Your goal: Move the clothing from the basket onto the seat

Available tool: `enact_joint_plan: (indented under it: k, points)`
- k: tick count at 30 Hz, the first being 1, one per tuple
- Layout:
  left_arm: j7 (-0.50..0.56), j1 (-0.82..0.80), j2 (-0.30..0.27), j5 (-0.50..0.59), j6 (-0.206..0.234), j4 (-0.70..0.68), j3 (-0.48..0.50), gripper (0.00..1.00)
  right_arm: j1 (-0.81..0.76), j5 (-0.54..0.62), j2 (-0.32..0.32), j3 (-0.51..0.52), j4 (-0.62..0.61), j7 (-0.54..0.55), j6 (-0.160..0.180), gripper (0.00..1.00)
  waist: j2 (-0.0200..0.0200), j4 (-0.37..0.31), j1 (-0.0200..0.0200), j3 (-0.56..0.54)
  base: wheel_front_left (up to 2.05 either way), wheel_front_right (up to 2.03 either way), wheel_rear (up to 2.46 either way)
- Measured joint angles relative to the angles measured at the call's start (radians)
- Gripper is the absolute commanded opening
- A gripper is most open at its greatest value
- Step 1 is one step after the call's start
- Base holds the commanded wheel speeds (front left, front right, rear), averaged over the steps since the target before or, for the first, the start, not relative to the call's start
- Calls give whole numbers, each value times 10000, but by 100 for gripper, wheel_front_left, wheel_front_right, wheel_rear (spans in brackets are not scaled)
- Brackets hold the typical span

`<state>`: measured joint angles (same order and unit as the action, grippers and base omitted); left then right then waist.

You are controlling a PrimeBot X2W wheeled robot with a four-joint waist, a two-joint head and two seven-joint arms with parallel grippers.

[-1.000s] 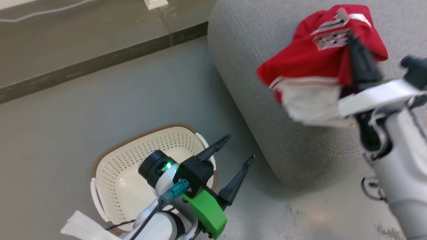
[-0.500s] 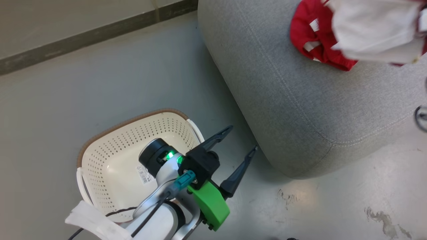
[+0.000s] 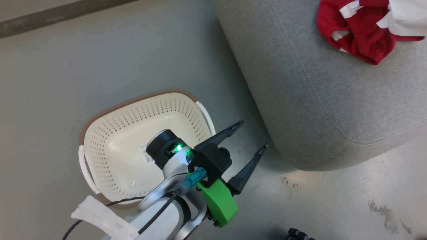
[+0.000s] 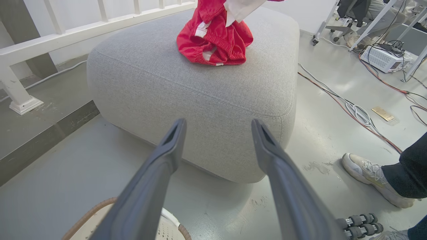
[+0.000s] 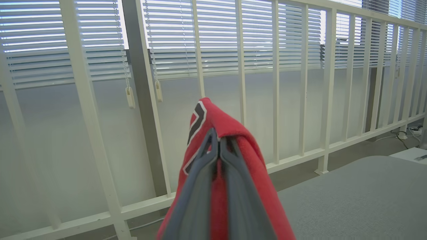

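The cream basket [image 3: 100,133] stands on the floor at the lower left, holding nothing but its paper label. My left gripper [image 3: 253,134] hangs open between the basket and the seat [image 3: 317,100], nothing between its fingers [image 4: 166,156]. One red garment with white stripes [image 3: 363,33] lies crumpled on the grey seat [image 4: 200,93], also seen as a red heap [image 4: 213,43]. A pale fold of cloth [image 3: 407,16] hangs over it. My right gripper [image 5: 218,140] is shut on a red garment with black-and-white print [image 5: 233,126], held above the seat [image 5: 350,196].
A white railing [image 5: 240,83] with blinds behind it runs past the seat. A person's shoe [image 4: 363,171] and dark trouser leg stand on the floor right of the seat. Cables [image 4: 353,110] and small dumbbells [image 4: 360,223] lie nearby.
The head view has shifted. My right arm with its garment has left that view past the top right; only pale cloth still shows there. The left gripper stays open by the basket.
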<state>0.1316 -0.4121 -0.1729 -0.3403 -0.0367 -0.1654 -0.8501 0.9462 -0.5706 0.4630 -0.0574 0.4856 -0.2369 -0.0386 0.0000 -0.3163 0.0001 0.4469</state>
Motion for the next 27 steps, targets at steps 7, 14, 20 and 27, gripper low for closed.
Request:
enact_joint_plan:
  k: [7,14,20,27]
  points:
    - [92,-210,-4,98,0,-59,17,100,103,-73,82,261,1133,0,-23,0,0,281,0,594,0,0,0]
    - [176,-382,-8,109,0,-65,19,100,65,-460,-268,454,2274,-4,58,0,0,456,0,1178,0,0,0]
    - [171,-498,-38,111,-33,17,71,100,-226,-608,-828,464,3179,-15,38,0,0,547,1,1477,0,0,0]
    - [102,-553,-38,111,-107,211,82,100,-325,-644,-1016,443,3647,-50,-138,0,0,537,0,1474,0,0,0]
